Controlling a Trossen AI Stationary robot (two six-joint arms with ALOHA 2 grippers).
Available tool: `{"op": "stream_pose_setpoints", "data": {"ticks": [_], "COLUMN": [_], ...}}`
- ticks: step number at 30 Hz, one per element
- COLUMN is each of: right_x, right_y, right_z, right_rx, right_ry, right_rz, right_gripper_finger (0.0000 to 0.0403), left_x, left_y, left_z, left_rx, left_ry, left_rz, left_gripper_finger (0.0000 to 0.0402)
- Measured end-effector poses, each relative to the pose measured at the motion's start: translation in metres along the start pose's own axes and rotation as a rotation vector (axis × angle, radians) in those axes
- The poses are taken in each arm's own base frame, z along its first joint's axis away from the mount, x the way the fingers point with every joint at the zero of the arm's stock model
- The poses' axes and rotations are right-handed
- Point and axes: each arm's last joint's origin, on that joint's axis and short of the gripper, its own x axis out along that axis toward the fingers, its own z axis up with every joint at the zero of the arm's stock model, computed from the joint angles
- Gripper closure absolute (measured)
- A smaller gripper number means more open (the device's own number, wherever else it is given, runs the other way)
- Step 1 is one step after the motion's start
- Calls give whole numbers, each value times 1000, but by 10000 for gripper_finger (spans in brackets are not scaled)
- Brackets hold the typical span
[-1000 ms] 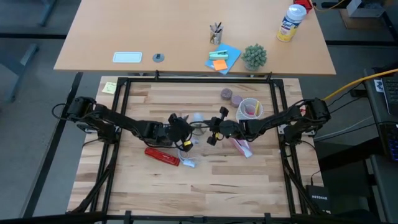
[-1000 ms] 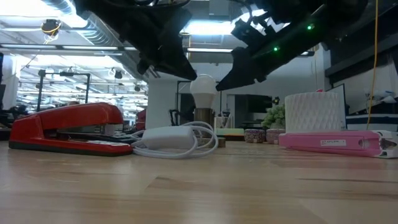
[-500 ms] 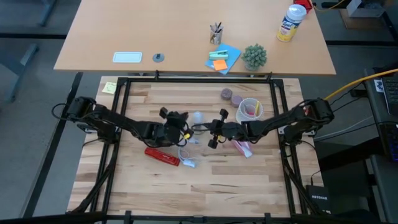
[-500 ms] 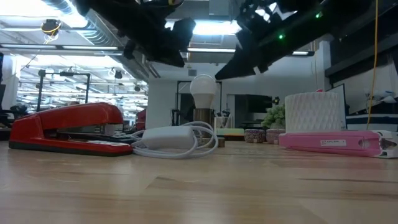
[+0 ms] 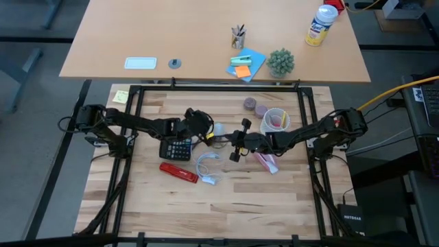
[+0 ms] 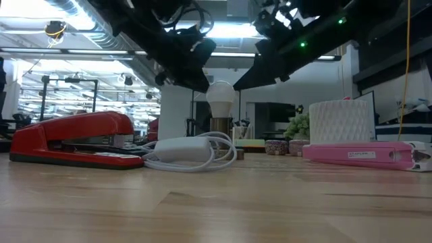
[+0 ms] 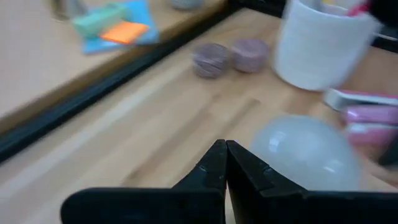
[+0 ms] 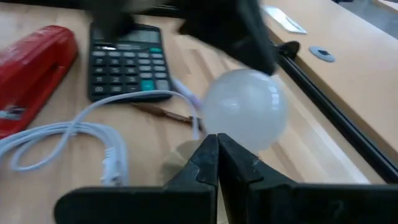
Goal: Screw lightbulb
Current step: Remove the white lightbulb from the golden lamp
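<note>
Lightbulb point(image 6: 221, 98): one, upright at table centre between both grippers. Left gripper point(image 7: 226, 163) and right gripper point(image 8: 217, 154): fingers fully closed, holding nothing, each near the bulb. One red stapler point(image 6: 71, 139), one calculator point(image 8: 126, 60), one white cable point(image 6: 189, 151), two purple discs point(image 7: 231, 56), one white cup point(image 5: 276, 121).

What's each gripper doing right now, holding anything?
Left gripper: shut, empty, beside the lightbulb.
Right gripper: shut, empty, just short of the lightbulb.
</note>
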Motion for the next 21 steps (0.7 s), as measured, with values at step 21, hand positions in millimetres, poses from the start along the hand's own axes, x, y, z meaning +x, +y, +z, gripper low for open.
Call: {"op": "stream_pose_setpoints", "data": {"ticks": [21], "right_x": [9], "right_y": [-21], "right_z": [-1], "right_rx": [25], "right_ry": [17], "right_rz": [-121], "right_gripper_finger": [395], "left_x": [-22], "left_y": [-35], "left_z": [-18], "left_rx": [-28], "left_ry": [123], "left_rz": [-263], "left_gripper_finger": [401]}}
